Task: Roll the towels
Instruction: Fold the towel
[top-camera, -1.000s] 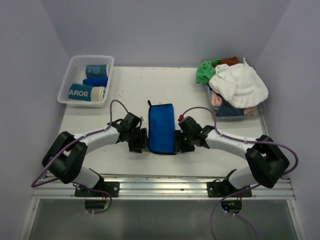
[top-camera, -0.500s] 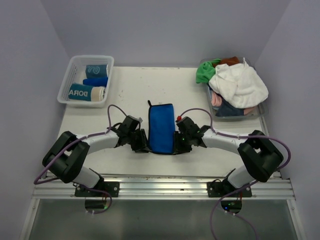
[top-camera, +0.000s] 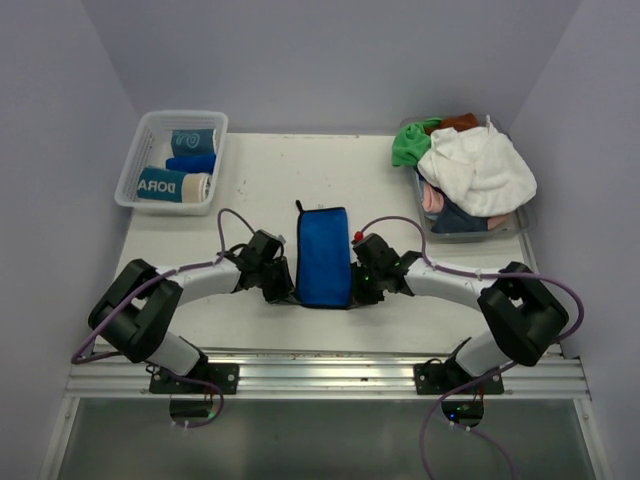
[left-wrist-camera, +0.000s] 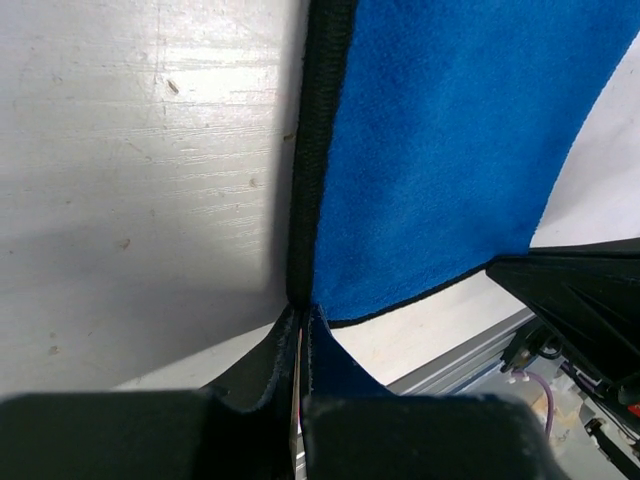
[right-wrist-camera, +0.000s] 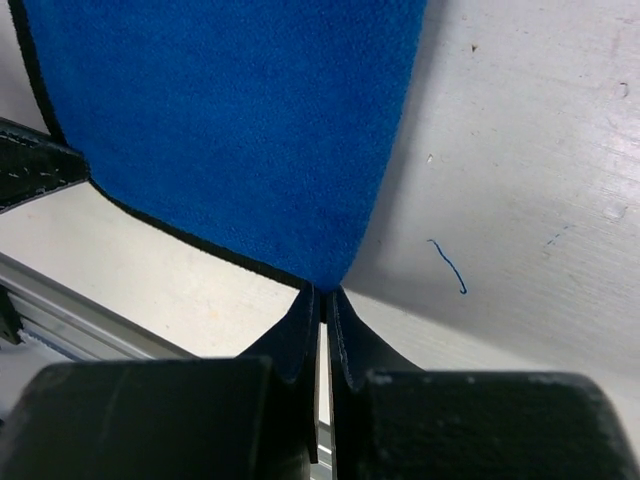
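Note:
A royal blue towel with a dark hem lies flat and folded in the middle of the table. My left gripper is shut on its near left corner; in the left wrist view the fingertips pinch the hem where the towel ends. My right gripper is shut on the near right corner, and in the right wrist view the towel tapers into the closed gripper. Unrolled towels, white and green on top, are heaped at the back right.
A clear mesh basket at the back left holds three rolled towels, among them a lettered teal and beige one. The heap sits in a clear bin. A loose blue thread lies right of the towel. A metal rail runs along the near edge.
Both grippers have gone from open to shut on the blue towel's near corners. Both arms have edged slightly inward towards the towel. The towel has not moved.

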